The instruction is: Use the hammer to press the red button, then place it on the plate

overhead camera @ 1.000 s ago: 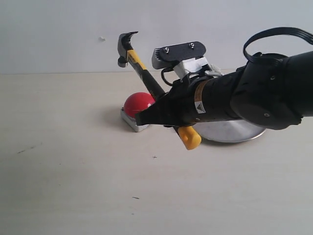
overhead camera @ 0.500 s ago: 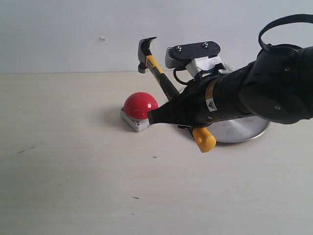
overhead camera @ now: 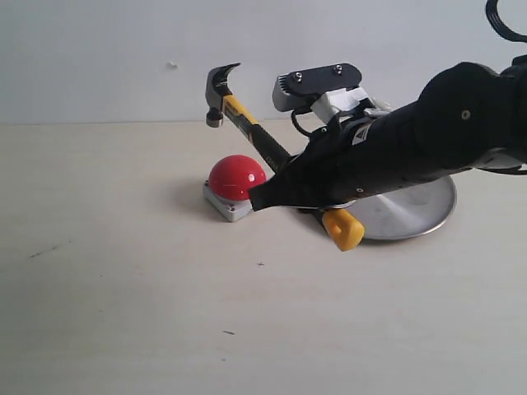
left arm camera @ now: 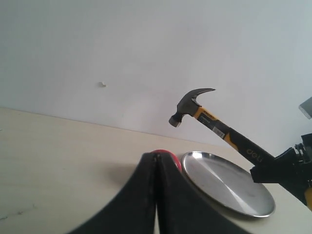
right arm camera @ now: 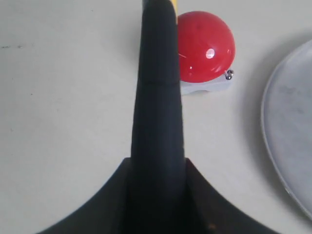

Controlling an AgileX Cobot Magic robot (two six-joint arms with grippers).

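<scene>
1. Your right gripper (overhead camera: 263, 196) is clamping the hammer (overhead camera: 247, 127) on the black handle, toward its yellow end cap.
2. The hammer's long axis is slanting. Its head is pointing up and to the left in the exterior view, and its end cap is pointing down toward the plate (overhead camera: 420, 216).
3. The red button (overhead camera: 237, 176) is sitting on the desk (overhead camera: 123, 288) just past the right gripper's tips. The dark head is hanging above the dome and clear of it (slightly left of it, though depth is hard to judge).
4. The press is probably calling for you to tip the head downward.
5. Your left gripper (left arm camera: 156, 158) is pinching shut on nothing, so the right arm is the one placed to act.
6. The plate is lying just right of the button, beneath the right arm.
</scene>
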